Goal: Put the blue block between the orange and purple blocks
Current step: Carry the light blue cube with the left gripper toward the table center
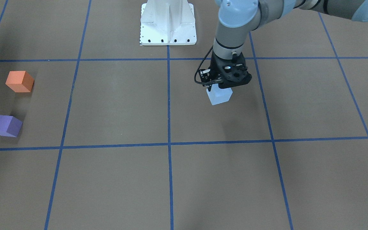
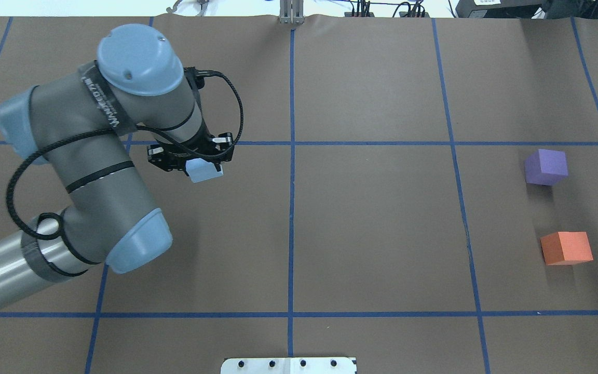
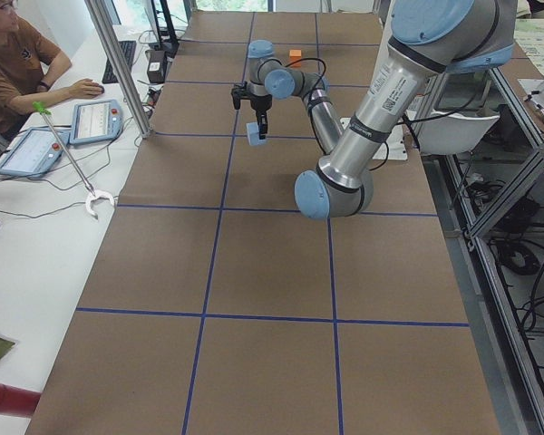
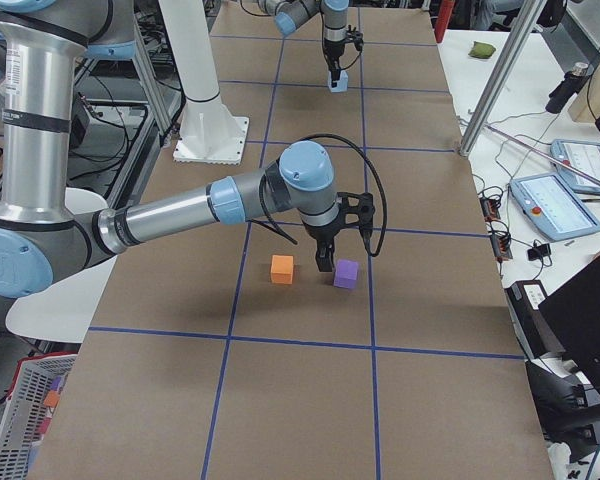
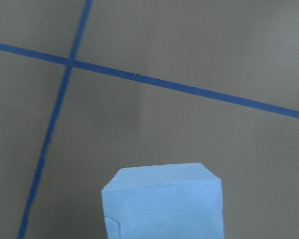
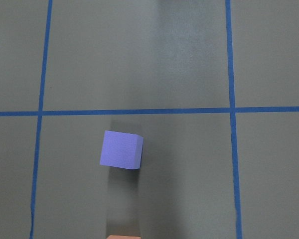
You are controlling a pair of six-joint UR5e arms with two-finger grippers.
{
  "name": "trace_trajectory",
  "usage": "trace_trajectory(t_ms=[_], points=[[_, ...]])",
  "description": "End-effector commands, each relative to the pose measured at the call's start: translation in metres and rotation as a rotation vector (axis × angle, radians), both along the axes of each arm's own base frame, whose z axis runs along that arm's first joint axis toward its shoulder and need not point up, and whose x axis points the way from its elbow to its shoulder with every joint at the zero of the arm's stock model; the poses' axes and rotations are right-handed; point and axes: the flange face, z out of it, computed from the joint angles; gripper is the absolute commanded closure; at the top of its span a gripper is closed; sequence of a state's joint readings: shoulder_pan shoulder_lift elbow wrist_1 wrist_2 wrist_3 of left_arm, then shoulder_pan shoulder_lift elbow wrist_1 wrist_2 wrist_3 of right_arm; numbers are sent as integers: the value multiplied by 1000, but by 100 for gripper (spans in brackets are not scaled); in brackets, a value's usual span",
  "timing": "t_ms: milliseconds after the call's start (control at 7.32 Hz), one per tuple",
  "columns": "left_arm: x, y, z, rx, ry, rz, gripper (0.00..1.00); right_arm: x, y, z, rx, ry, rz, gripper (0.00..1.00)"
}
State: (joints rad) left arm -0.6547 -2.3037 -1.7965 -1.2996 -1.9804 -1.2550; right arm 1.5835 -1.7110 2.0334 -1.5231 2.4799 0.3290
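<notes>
My left gripper is shut on the light blue block and holds it well above the brown table; the block also shows in the overhead view and fills the bottom of the left wrist view. The orange block and the purple block sit far off on the robot's right side, a block-width gap between them. In the exterior right view, my right gripper hangs over that gap, beside the purple block; I cannot tell whether it is open or shut.
Blue tape lines divide the table into squares. The white robot base stands at the table's robot side. An operator sits at a side desk with tablets.
</notes>
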Motion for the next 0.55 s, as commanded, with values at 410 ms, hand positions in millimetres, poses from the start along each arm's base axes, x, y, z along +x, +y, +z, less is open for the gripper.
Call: trace_trajectory(t_ms=[410], points=[[126, -34, -36, 32, 70, -14, 100, -35, -96, -163, -63, -77, -8, 0]])
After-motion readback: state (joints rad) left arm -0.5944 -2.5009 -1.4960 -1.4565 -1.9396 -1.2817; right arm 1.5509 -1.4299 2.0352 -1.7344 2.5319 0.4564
